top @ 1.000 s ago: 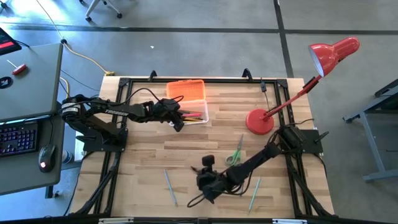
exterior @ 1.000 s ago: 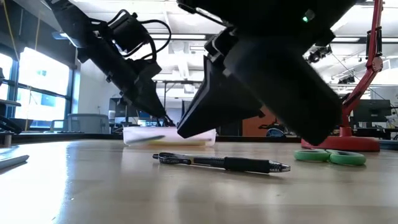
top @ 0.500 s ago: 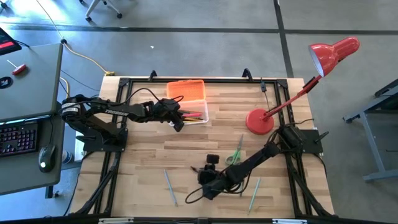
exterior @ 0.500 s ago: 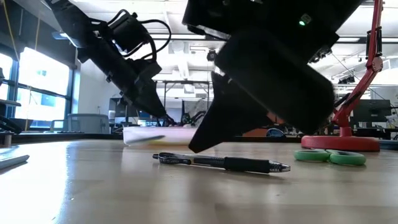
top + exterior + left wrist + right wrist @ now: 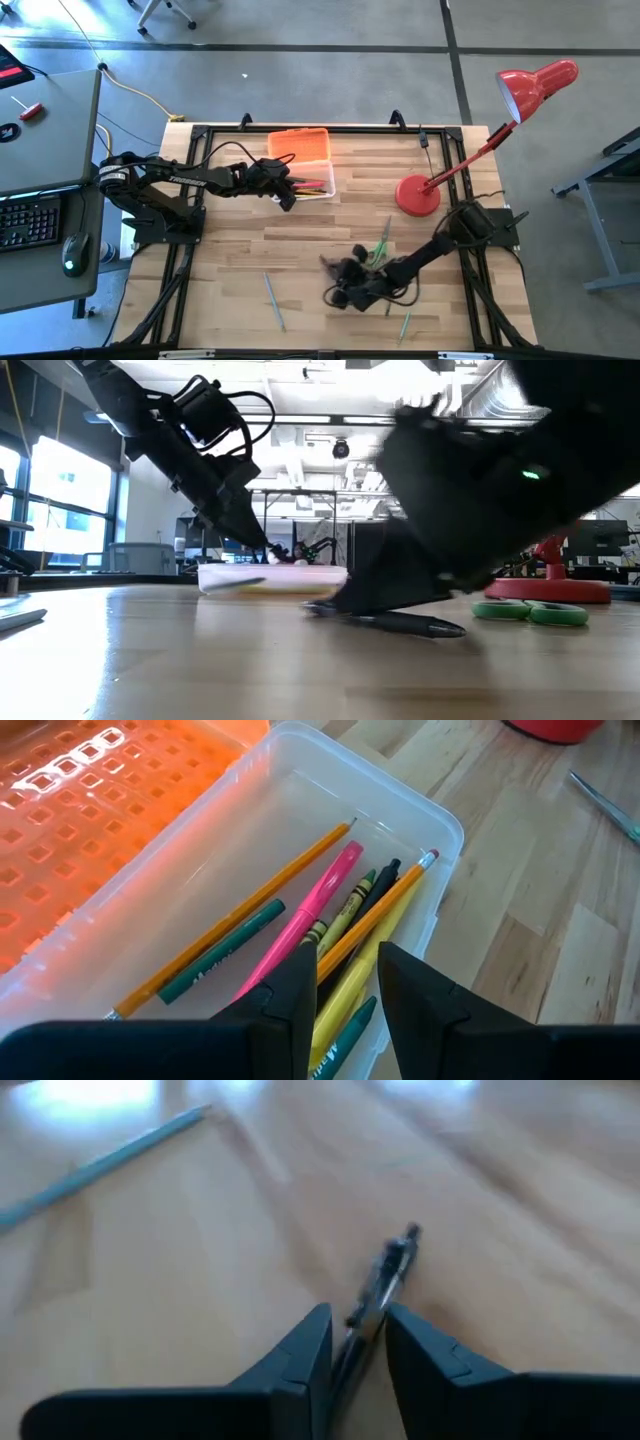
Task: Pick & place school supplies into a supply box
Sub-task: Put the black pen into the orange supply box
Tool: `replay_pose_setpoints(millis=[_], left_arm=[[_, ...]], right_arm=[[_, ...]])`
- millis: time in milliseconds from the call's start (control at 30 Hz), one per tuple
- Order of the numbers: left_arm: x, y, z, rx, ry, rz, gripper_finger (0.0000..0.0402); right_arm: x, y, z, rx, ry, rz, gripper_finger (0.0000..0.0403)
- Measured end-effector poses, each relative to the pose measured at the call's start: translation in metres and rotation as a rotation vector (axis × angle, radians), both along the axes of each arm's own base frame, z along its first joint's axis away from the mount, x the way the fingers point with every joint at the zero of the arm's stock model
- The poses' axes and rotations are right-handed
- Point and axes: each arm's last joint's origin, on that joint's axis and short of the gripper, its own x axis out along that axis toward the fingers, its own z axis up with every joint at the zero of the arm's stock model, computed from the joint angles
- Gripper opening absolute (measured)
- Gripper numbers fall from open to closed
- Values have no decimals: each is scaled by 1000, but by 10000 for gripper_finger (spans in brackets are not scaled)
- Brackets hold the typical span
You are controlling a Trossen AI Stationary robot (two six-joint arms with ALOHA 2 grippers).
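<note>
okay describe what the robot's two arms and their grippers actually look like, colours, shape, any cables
Both arms are dark, near-black, jointed segments on black bases at the table's sides. The left gripper and right gripper each end in two flat, wedge-shaped black fingers. A looping black cable arches over the left arm's wrist; another trails beside the right arm. A small green light glows on the right arm's housing.

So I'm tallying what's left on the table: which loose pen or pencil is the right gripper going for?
The black pen, lying between the right gripper's fingers near the green scissors. The two teal pencils lie apart, untouched.
</note>
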Motion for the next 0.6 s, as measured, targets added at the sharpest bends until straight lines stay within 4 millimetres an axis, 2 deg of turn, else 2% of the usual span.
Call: replay_pose_setpoints(millis=[100, 233, 400, 467, 600], left_arm=[[0, 0, 0, 3, 0, 4, 140], [0, 1, 0, 16, 3, 19, 140], [0, 1, 0, 13, 1, 23, 140], [0, 1, 0, 8, -2, 29, 140], [0, 1, 0, 6, -4, 31, 140]], right_arm=[[-15, -9, -12, -57, 13, -28, 63], [-15, -15, -14, -105, 39, 16, 46], [0, -16, -7, -103, -28, 84, 31], [8, -13, 0, -96, -53, 103, 33], [22, -13, 8, -104, 5, 158, 49]])
